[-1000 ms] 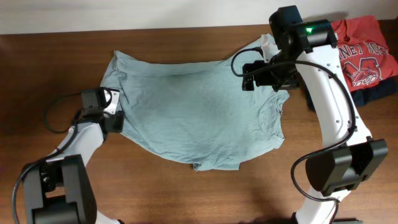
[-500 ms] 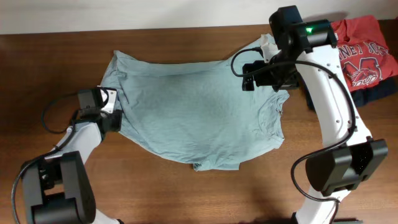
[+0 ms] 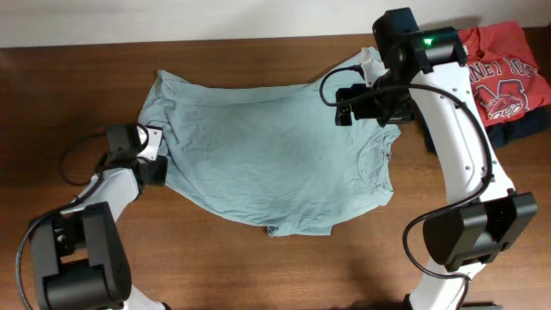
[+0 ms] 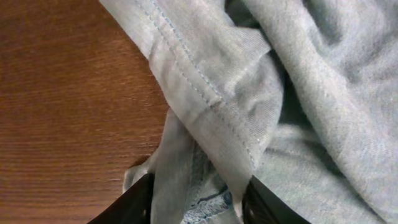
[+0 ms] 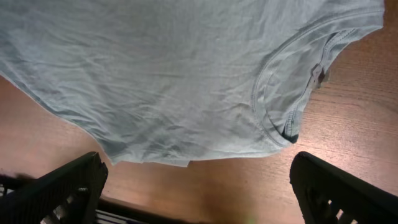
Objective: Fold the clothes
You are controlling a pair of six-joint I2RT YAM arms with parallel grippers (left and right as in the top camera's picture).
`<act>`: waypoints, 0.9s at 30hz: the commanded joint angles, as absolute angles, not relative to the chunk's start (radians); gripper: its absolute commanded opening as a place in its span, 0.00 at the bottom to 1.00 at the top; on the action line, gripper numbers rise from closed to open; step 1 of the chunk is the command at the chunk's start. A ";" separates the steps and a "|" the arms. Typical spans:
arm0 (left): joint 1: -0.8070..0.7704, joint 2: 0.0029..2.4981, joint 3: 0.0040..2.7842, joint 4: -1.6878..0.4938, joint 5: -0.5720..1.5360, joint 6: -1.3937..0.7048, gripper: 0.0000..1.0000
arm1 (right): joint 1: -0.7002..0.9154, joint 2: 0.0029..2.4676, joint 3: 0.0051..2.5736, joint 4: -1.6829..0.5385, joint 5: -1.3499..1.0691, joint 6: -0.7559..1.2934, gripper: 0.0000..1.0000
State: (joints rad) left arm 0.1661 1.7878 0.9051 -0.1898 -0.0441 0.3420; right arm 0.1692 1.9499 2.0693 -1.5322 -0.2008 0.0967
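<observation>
**Mia:** What is the overhead camera showing?

**Ben:** A pale green T-shirt (image 3: 275, 159) is lying spread open on the brown wooden table (image 3: 258, 275). It is lying between the two grippers. The left gripper (image 3: 155, 167) is touching its edge. The right gripper (image 3: 362, 102) is hovering over the other side, near the neck.

**Mia:** Is any folding done?

**Ben:** I think not. The shirt is looking flat and wrinkled, with no neat fold anywhere. All the folding is waiting to be done.

**Mia:** What is the left wrist camera showing?

**Ben:** A bunch of the shirt's stitched hem (image 4: 193, 87) is sitting right between the black fingers (image 4: 130, 208). I cannot tell if they are squeezing it or just standing around it.

**Mia:** And the right wrist camera?

**Ben:** Those fingers are standing wide apart and holding nothing. The shirt is lying under and ahead of them, with the collar (image 5: 256, 99) off to one side.

**Mia:** What about the table and the room?

**Ben:** The table is showing wood grain. A pale wall (image 3: 172, 17) is running along its far edge. Past the right gripper, a red shirt (image 3: 504, 73) with white letters is lying against a dark blue cloth (image 3: 529, 127).
</observation>
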 commanded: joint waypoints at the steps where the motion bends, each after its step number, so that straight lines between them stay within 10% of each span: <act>1: 0.173 1.824 0.912 -0.193 -0.044 0.353 0.44 | 0.179 1.937 2.064 -1.530 -0.207 0.085 0.97; 9: 0.173 1.808 0.945 -0.197 -0.052 0.260 0.01 | 0.179 1.937 2.064 -1.533 -0.218 0.085 0.98; 27: 0.170 1.608 1.036 -0.336 0.012 0.094 0.01 | 0.305 1.832 2.064 -1.633 -0.009 0.308 0.88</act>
State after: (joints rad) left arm 0.1661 1.6348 1.0195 -0.3256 -0.0242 0.1287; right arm 0.2680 1.9305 2.0678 -1.6138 -0.1486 0.1951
